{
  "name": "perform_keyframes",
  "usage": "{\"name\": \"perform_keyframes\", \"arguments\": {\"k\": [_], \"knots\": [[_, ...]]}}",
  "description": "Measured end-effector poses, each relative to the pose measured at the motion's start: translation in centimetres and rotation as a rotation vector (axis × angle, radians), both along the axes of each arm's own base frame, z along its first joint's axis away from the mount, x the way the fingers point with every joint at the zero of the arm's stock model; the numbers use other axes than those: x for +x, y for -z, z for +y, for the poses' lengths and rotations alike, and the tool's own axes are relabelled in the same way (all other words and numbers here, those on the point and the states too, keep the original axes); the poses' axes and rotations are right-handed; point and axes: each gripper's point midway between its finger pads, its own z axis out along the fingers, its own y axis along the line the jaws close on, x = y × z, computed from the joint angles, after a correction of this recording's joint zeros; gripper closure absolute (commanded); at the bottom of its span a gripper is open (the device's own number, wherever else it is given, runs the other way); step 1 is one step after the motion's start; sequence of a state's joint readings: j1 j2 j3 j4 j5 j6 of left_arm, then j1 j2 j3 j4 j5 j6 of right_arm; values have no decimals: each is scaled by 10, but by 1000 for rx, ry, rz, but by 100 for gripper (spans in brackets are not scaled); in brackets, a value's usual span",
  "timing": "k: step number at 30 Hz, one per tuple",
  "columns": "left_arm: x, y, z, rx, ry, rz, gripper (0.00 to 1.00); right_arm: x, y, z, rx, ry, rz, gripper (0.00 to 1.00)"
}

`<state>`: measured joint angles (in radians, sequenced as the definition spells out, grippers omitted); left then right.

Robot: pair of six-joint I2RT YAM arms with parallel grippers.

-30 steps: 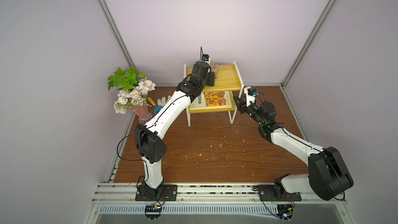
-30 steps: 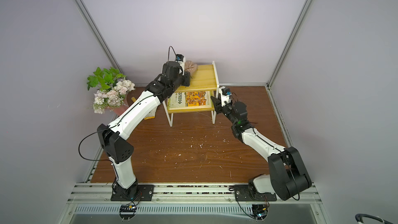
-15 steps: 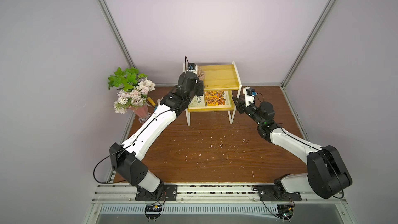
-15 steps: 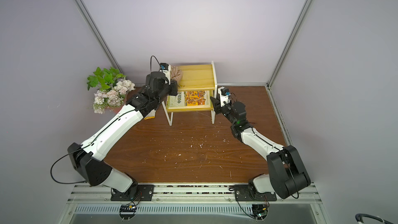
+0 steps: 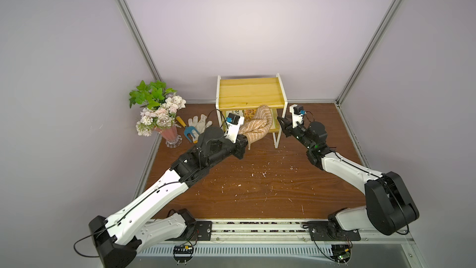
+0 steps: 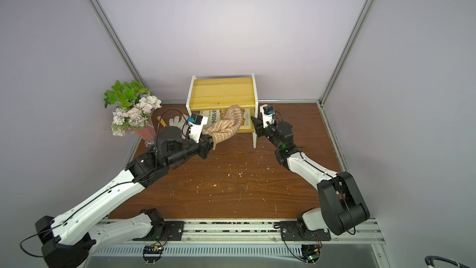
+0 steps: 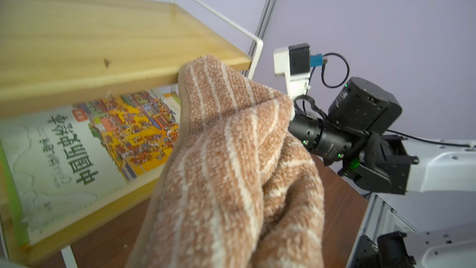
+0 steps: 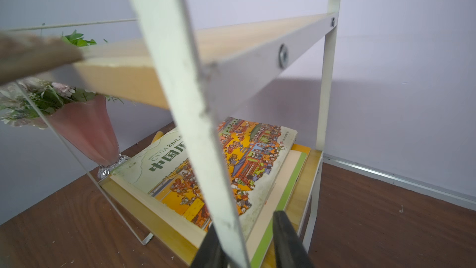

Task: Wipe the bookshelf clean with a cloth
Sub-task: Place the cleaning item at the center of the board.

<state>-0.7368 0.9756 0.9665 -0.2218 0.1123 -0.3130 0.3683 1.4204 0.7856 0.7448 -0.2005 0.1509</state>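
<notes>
Jaws, left gripper (image 5: 243,138): clamped on the cloth (image 5: 258,124) — just dragged past the top front edge of the bookshelf (image 5: 251,91), mid-frame; top pass likely done. My right gripper (image 5: 281,121) straddles its post — grip unclear.

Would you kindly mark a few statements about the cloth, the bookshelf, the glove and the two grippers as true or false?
1. The left gripper holds the striped cloth. True.
2. The right gripper straddles the white front leg of the bookshelf. True.
3. A book lies on the bookshelf's top board. False: the book lies on the lower board.
4. The white glove hangs over the top board. False: the glove lies flat between the flower vase and the bookshelf.
</notes>
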Motion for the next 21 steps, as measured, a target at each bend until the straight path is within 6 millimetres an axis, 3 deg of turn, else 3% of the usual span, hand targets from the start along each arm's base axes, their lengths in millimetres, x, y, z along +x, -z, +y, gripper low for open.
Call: {"name": "perform_keyframes", "arguments": {"k": [2,7,10,15,19,21], "knots": [[-6,37,14,19,-55,91,94,0,-4,-1,12,3,-13,62],[-27,156,44,143,-186,409,95,0,-11,-2,43,10,-30,54],[-39,209,61,214,-263,534,98,0,-16,-2,63,10,-40,53],[-31,253,81,326,-397,578,96,0,-17,-2,79,6,-38,50],[-18,272,85,395,-448,561,64,-1,-16,-2,77,7,-34,47],[-17,281,87,432,-453,565,59,-3,-14,-3,74,9,-31,44]]}}
